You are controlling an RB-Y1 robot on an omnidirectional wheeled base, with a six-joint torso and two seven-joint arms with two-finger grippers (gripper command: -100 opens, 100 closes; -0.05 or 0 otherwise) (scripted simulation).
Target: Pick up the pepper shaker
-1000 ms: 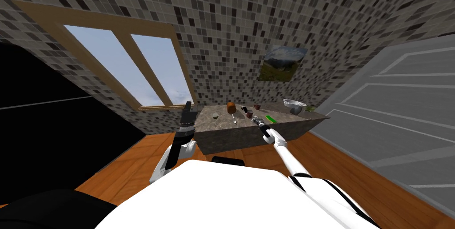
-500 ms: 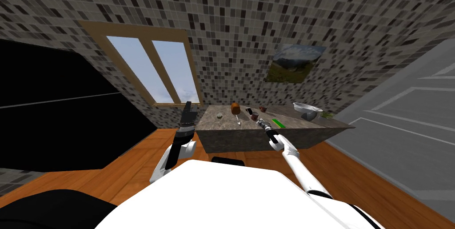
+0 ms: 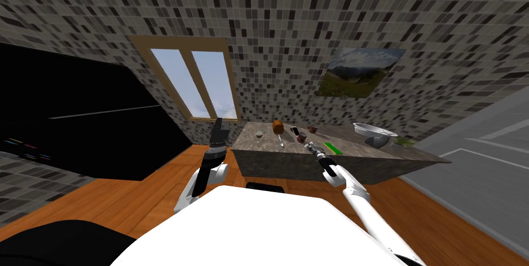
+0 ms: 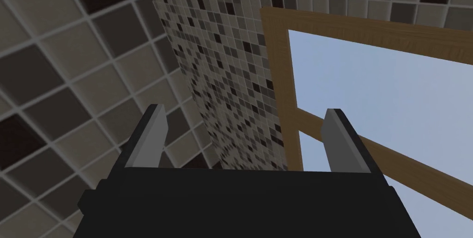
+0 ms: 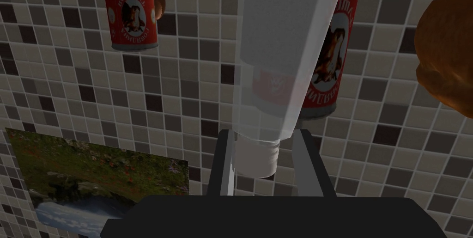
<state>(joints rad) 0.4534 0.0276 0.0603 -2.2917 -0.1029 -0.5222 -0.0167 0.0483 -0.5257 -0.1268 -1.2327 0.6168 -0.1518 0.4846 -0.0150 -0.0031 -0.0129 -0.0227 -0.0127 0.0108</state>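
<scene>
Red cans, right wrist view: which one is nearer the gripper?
The can partly hidden behind the shaker that the right gripper holds, beside the brown lump; the other can stands apart.

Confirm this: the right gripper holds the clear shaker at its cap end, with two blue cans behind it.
Wrong on colour: the right wrist view shows two red cans. The right gripper does hold the clear shaker at its cap end.

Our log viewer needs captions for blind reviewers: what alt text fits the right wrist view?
The right gripper holds a translucent white pepper shaker by its cap end, fingers shut on it. Behind it are two red labelled cans, a brown lump, a tiled wall and a landscape picture.
</scene>
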